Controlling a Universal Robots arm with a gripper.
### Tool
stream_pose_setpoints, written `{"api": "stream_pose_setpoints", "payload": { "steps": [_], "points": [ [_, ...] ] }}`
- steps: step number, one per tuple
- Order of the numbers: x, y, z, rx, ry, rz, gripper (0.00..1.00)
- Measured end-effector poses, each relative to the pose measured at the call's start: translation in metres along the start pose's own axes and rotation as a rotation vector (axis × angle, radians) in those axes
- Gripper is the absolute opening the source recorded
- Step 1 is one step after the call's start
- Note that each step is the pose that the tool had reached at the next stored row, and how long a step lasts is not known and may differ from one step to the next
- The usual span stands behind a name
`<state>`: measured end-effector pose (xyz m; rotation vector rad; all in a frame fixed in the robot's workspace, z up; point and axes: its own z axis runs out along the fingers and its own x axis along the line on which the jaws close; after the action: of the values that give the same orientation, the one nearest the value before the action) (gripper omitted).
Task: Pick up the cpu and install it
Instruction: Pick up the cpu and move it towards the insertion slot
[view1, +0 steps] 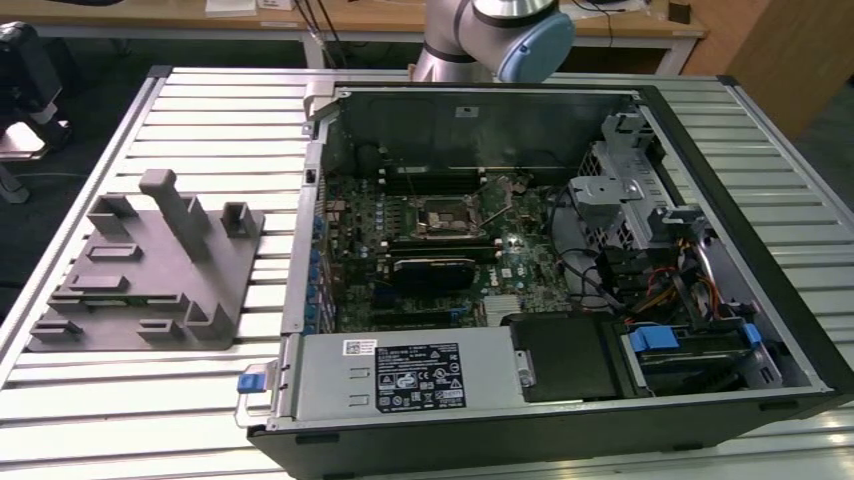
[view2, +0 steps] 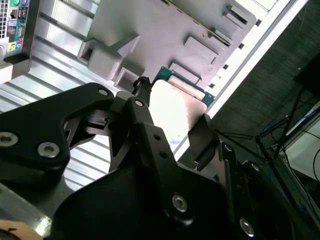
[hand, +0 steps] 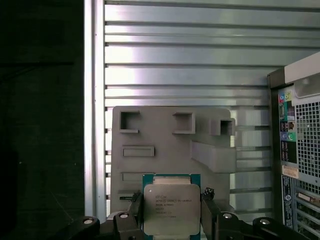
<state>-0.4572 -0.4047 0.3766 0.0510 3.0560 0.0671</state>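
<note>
1. The cpu (hand: 170, 211), a small flat square chip with a silver-grey metal lid on a green board, is clamped in the black two-finger gripper (hand: 171, 197). It is clear of the grey moulded fixture block (hand: 165, 142) on the slatted metal table (hand: 190, 60).
2. Handling, as judged: light, stiff, smooth-lidded, delicate underneath. Grip opposite edges only.
3. The jaws are narrowed onto two opposite chip edges.

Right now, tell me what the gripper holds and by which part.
The gripper holds the cpu, pinched by two opposite side edges.
</note>
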Motion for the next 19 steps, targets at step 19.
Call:
{"api": "stream_pose_setpoints", "payload": {
  "steps": [19],
  "points": [
    [-0.0255, 0.0012, 0.0022, 0.0066, -0.0002, -0.001, 0.55]
  ]
}}
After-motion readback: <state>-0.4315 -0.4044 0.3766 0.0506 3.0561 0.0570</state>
